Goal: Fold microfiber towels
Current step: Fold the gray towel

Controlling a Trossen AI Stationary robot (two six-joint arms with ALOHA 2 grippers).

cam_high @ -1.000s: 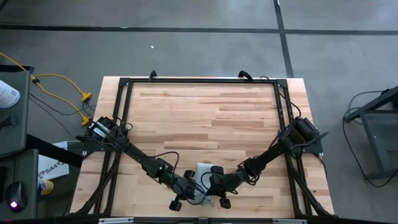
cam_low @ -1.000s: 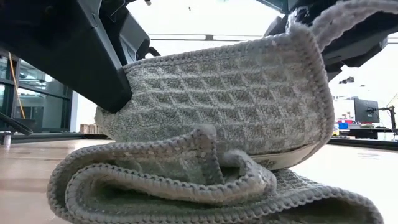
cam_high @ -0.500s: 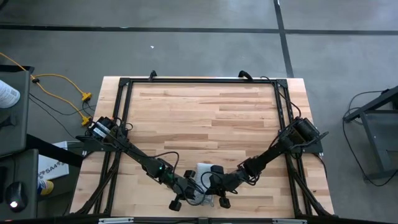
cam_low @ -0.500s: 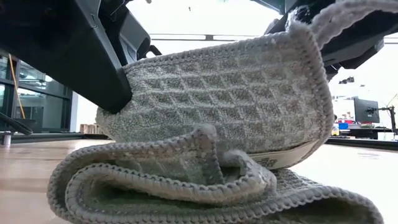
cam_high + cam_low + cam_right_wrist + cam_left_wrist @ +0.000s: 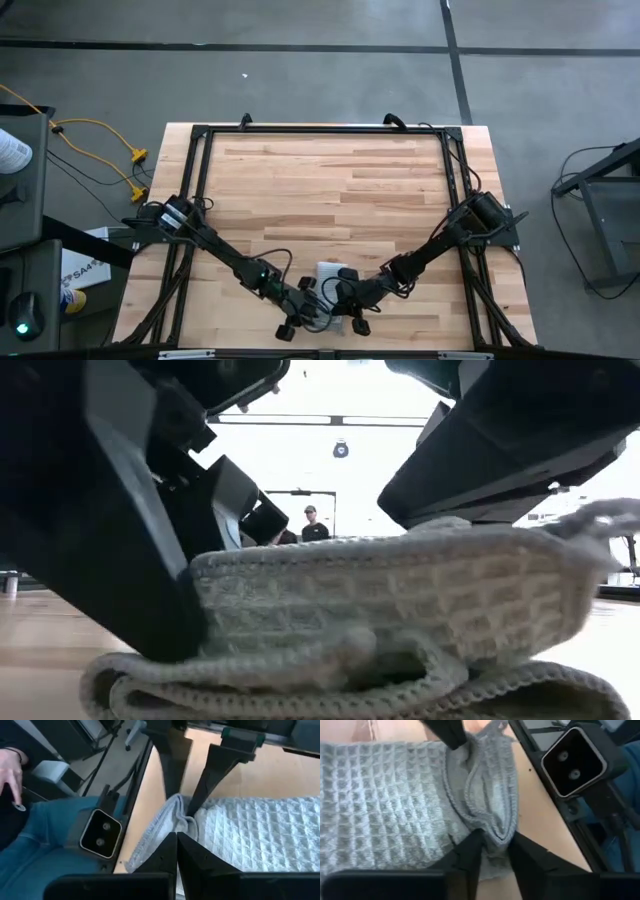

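Note:
The light grey microfiber towel (image 5: 330,272) lies folded near the middle of the table's near edge, its lower layers (image 5: 330,695) flat on the wood. Both grippers meet over its near side. My left gripper (image 5: 495,856) comes from the table's left and is slightly open around the towel's bunched edge. My right gripper (image 5: 176,845) comes from the right and is shut on the same end. In the low view the held upper flap (image 5: 400,595) rests low on the layers beneath. My left gripper has the towel's bunched, hemmed edges (image 5: 492,832) between its two fingers, several layers together. The fingers slant down from the table's left. The held flap lies low on the folded layers beneath it. My right gripper pinches the towel's gathered end (image 5: 179,820) at its fingertips, slanting down from the table's right. One layer or several, I cannot tell. The rest of the cloth (image 5: 260,830) spreads flat away from the hold.
The low camera's black box (image 5: 575,760) sits at the table's near edge beside the towel. A person in blue jeans (image 5: 45,830) stands close by that edge, one hand (image 5: 10,770) showing. A black frame (image 5: 320,130) runs round the table. Bare wood lies toward the far side.
My left gripper has gone down toward the table. The towel's held upper flap, which stood arched high over the lower layers, has sunk with it and now lies flatter on them. The lower layers have stayed where they were.

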